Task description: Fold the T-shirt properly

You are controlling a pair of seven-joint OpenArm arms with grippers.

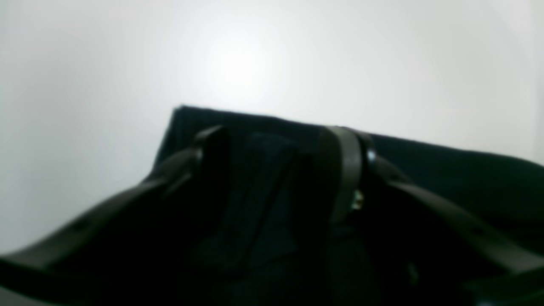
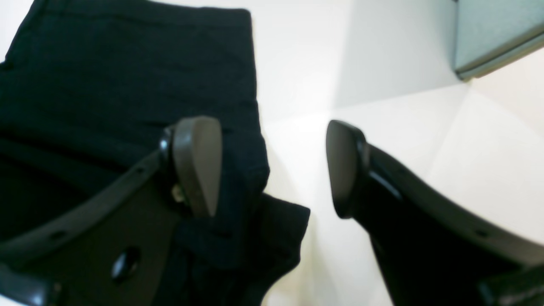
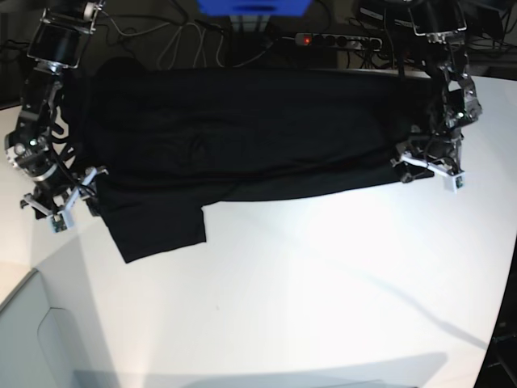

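Observation:
The black T-shirt (image 3: 242,137) lies flat across the far half of the white table (image 3: 323,283), with one part reaching toward the front at its left end (image 3: 157,226). My left gripper (image 3: 428,166) sits at the shirt's right edge. In the left wrist view its fingers (image 1: 340,161) stand apart over the shirt (image 1: 446,170), so the left gripper (image 1: 276,157) is open with a dark fold lying between them. My right gripper (image 3: 60,206) is at the shirt's left edge. It (image 2: 272,168) is open, one finger (image 2: 197,165) over the cloth (image 2: 127,76) and the other over bare table.
A power strip (image 3: 339,39), cables and a blue object (image 3: 252,6) lie behind the table. A grey panel (image 3: 32,339) stands off the table's front left corner, and its edge (image 2: 497,38) shows in the right wrist view.

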